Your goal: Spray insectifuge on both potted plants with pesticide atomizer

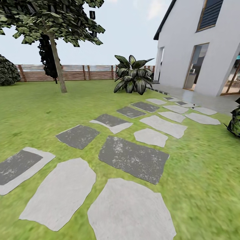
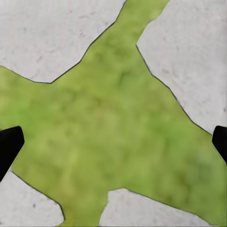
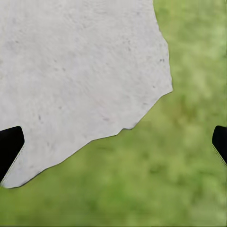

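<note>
I am in the garden, on a green lawn (image 1: 36,113) crossed by a path of flat stepping stones (image 1: 133,158). The pesticide atomizer is small and far off, on the stones by the terrace. A plant with broad pointed dark leaves (image 1: 132,78) stands at the far end of the path, and part of another leafy plant (image 1: 235,121) shows at the right edge. No pot shows under either, so I cannot tell if they are the potted plants. My left gripper (image 2: 113,146) hangs open over grass between stones. My right gripper (image 3: 113,146) hangs open over a pale stone's edge. Both are empty.
A tree (image 1: 58,66) stands on the lawn at the back left, before a wooden slat fence (image 1: 73,72). A white house (image 1: 200,46) with glass doors and a paved terrace (image 1: 213,101) is at the right. A dark bush (image 1: 7,71) sits at the far left.
</note>
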